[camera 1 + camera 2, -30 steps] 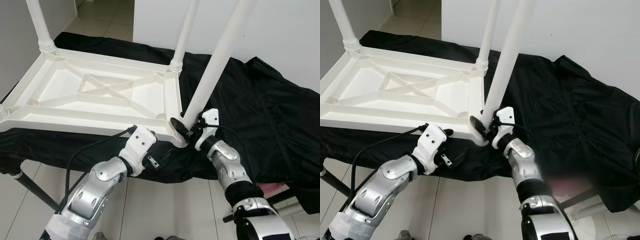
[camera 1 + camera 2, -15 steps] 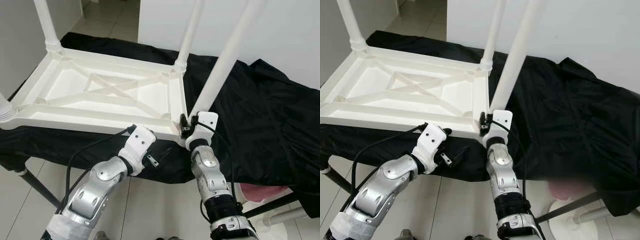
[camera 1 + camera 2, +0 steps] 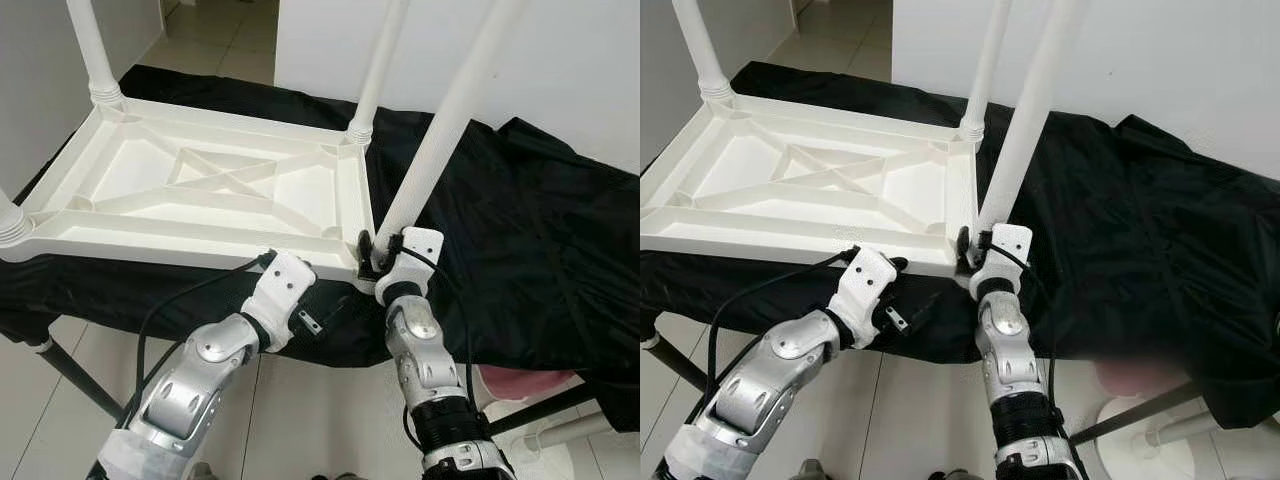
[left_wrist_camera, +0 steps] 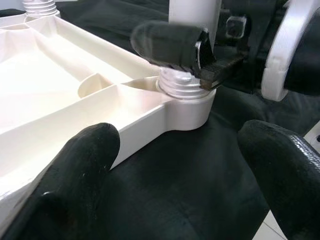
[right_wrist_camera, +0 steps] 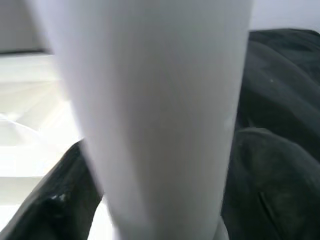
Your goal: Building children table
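1. Left eye view: the tabletop (image 3: pixel 200 190) lies upside down on a black cloth (image 3: pixel 520 230), taking the upper left and centre of the frame. The leg (image 3: pixel 440 130) I am fitting slants up from centre to the top right, its foot in the corner socket (image 3: pixel 366 268) at the tabletop's near right corner. My right gripper (image 3: pixel 378 250) clasps the leg just above that socket. My left gripper (image 3: pixel 300 322) sits lower centre, just under the tabletop's near edge, with the fingers themselves hidden from here.

2. Right eye view: same layout. Three other legs already stand in their corners, so I judge this is the last one. It stands straight like the back leg (image 3: pixel 985 70), so I should keep it upright while turning it further, or the thread may cross.

3. Left wrist view: my left fingers (image 4: pixel 75 165) are spread apart, holding nothing, either side of the socket (image 4: pixel 185 107) at centre. The leg's ringed collar (image 4: pixel 180 85) shows ridges above the socket, as on the fitted legs, so they don't tell whether it is fully seated. I would close on the tabletop edge to steady it.

4. Right wrist view: the leg (image 5: pixel 150 110) is a blurred white column through the middle, my right fingers (image 5: pixel 260 185) dark on both sides, clenched round it. Keep the grip firm and low and turn in short strokes.
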You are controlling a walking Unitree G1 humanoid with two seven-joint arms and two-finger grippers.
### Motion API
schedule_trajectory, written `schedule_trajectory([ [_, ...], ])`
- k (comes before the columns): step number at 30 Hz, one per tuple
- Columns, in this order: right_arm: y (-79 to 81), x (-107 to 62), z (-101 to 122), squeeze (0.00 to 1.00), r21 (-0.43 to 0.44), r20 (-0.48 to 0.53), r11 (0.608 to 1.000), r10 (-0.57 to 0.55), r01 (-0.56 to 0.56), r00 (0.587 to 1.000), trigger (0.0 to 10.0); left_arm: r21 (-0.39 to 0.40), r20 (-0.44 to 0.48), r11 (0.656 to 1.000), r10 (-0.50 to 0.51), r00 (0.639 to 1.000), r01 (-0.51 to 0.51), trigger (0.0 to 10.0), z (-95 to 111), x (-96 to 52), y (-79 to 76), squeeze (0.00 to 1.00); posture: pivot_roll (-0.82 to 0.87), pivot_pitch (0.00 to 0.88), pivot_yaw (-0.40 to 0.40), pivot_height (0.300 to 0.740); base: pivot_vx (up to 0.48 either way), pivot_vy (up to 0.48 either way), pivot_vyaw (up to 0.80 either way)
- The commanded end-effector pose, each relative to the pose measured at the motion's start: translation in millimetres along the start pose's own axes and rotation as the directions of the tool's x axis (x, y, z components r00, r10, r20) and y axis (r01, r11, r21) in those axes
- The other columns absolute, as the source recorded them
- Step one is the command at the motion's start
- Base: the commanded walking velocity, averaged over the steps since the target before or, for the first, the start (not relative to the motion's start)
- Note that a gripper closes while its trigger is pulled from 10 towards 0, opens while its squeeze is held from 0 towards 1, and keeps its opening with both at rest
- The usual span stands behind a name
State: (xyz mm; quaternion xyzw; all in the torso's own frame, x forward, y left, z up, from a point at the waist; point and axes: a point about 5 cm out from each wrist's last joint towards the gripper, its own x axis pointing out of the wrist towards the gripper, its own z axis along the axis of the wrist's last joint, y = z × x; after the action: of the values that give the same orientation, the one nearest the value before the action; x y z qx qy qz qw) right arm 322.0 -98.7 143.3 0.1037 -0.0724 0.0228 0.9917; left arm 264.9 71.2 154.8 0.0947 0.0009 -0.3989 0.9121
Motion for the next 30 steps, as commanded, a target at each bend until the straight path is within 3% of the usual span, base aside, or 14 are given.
schedule_trajectory([
  [1,4.7,-3.5,1,1.0,0.042,-0.004,0.998,0.037,-0.037,0.999,10.0,-0.011,-0.008,0.999,-0.03,1.0,0.03,10.0,-2,1.3,-6.1,0.0,0.08,0.055,-0.14,0.74,0.0,0.0,0.0],
  [9,2.4,-3.3,2,1.0,-0.002,-0.004,0.996,0.087,-0.087,0.996,10.0,-0.009,0.009,0.999,-0.041,0.999,0.041,10.0,-1,1.5,-10.5,0.0,0.08,0.058,-0.149,0.74,0.0,0.0,0.0],
  [10,1.2,-4.3,2,0.32,-0.013,-0.006,0.995,0.103,-0.103,0.995,10.0,0.002,0.019,0.999,-0.046,0.999,0.046,10.0,0,0.9,-11.1,0.0,0.08,0.06,-0.151,0.74,0.0,0.0,0.0],
  [11,1.2,-4.3,2,0.32,-0.013,-0.006,0.995,0.103,-0.103,0.995,10.0,0.002,0.019,0.999,-0.046,0.999,0.046,10.0,0,0.9,-11.1,0.0,0.08,0.06,-0.151,0.74,0.0,0.0,0.0],
  [12,0.2,-5.4,1,0.0,-0.017,-0.007,0.993,0.115,-0.116,0.993,10.0,0.002,0.024,0.999,-0.052,0.998,0.052,10.0,0,0.4,-11.5,0.0,0.08,0.059,-0.152,0.74,0.0,0.0,0.0],
  [17,-3.9,-9.4,-1,0.0,-0.029,0.003,0.986,0.162,-0.162,0.987,10.0,0.045,0.056,0.996,-0.077,0.995,0.074,10.0,1,-2.6,-12.6,0.0,0.08,0.059,-0.152,0.74,0.0,0.0,0.0],
  [27,-14.7,-13.6,1,0.0,-0.034,0.044,0.97,0.244,-0.243,0.969,10.0,0.001,0.088,0.999,-0.045,0.995,0.045,10.0,1,-5.3,-5.4,0.0,0.08,0.07,-0.148,0.74,0.0,0.0,0.0],
  [28,-16.2,-13.8,0,0.0,-0.048,0.04,0.969,0.243,-0.241,0.969,10.0,-0.002,0.091,0.999,-0.041,0.995,0.041,10.0,1,-5.5,-3.8,0.59,0.08,0.07,-0.148,0.74,0.0,0.0,0.0],
  [29,-17.6,-13.7,-1,0.0,-0.059,0.037,0.969,0.244,-0.242,0.969,10.0,-0.001,0.094,0.999,-0.04,0.995,0.04,10.0,1,-5.8,-2.7,0.94,0.08,0.076,-0.146,0.74,0.0,0.0,0.0],
  [30,-17.6,-13.7,-1,0.0,-0.059,0.037,0.969,0.244,-0.242,0.969,10.0,-0.001,0.094,0.999,-0.04,0.995,0.04,10.0,1,-5.8,-2.7,0.94,0.08,0.076,-0.146,0.74,0.0,0.0,0.0],
])
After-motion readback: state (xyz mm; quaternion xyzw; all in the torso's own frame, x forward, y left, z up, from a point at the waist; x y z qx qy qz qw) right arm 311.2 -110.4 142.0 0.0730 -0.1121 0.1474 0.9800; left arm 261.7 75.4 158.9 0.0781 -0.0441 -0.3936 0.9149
